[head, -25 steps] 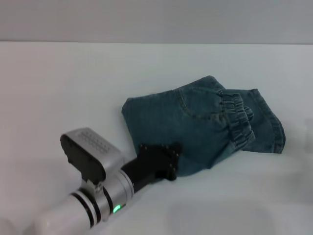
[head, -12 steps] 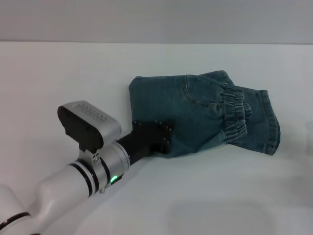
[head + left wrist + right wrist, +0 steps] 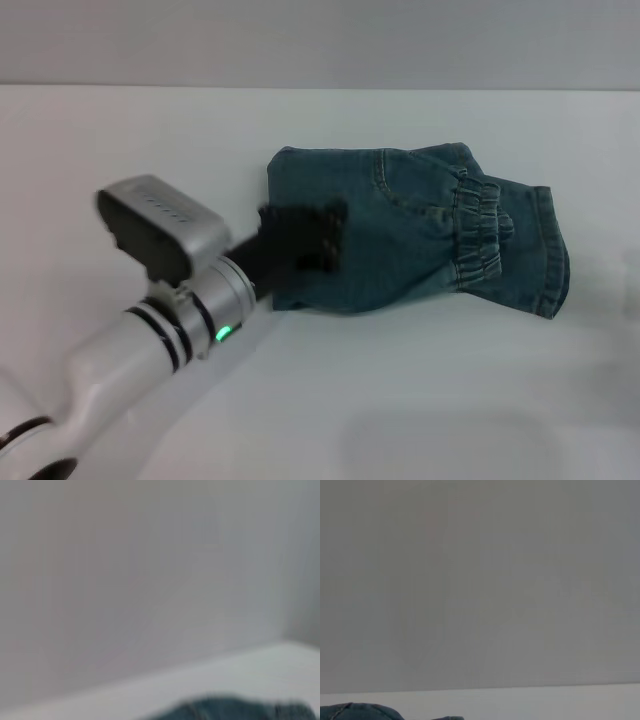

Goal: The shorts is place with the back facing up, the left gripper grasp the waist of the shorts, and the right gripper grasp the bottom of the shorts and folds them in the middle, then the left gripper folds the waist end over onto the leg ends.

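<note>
On the white surface (image 3: 420, 400), centre to right of the head view, lie the denim shorts (image 3: 400, 250), already doubled over: the elastic waistband (image 3: 480, 240) sits on top toward the right, over the leg hems (image 3: 552, 262). Their long axis runs left to right, fold edge on the left.

My left gripper (image 3: 300, 243) is over the near-left part of the shorts, at the fold edge, the arm reaching in from the lower left. Its black body blocks the fingertips, so I cannot tell whether they are spread or pinching cloth.

Key relation: the bulk of the shorts extends to the right and slightly away from that gripper, and the waistband is well apart from it on the far side.

Right gripper is not visible in the head view; its wrist camera catches only a sliver of the shorts. Left arm is plainly the nearer. My read: folds look done, and a clear withdrawal is what remains.
</note>
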Robot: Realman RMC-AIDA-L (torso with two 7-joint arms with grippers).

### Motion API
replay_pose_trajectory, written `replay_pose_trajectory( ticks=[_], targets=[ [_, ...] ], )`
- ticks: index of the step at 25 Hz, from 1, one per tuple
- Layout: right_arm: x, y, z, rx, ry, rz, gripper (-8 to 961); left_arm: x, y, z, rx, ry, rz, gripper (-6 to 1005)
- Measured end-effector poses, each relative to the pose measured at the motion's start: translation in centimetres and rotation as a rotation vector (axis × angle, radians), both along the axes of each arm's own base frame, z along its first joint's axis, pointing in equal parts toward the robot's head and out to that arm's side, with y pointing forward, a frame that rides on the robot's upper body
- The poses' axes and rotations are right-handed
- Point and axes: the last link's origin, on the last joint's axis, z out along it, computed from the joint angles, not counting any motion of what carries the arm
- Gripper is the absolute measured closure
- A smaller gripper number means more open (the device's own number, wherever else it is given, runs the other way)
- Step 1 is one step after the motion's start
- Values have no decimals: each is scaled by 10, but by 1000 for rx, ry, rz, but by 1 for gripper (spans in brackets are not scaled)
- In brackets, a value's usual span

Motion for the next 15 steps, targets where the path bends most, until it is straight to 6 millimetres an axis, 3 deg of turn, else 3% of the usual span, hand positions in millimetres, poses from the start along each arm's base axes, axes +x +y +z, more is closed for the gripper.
replay_pose_trajectory(
  ticks=[2, 8, 11, 15],
  targets=[
    [-1, 0, 0, 3, -11, 9, 917, 3, -3, 14, 102, -43, -45, 959],
    [-3, 2, 3, 61, -135, 49, 909, -21, -11, 72, 464, -112, 4, 956],
    [-3, 3, 2, 137, -188, 41, 906, -41, -19, 89, 550, -106, 45, 954],
    [3, -2, 7, 244, -137, -8, 901, -72, -33, 98, 588, -63, 133, 951]
  ],
)
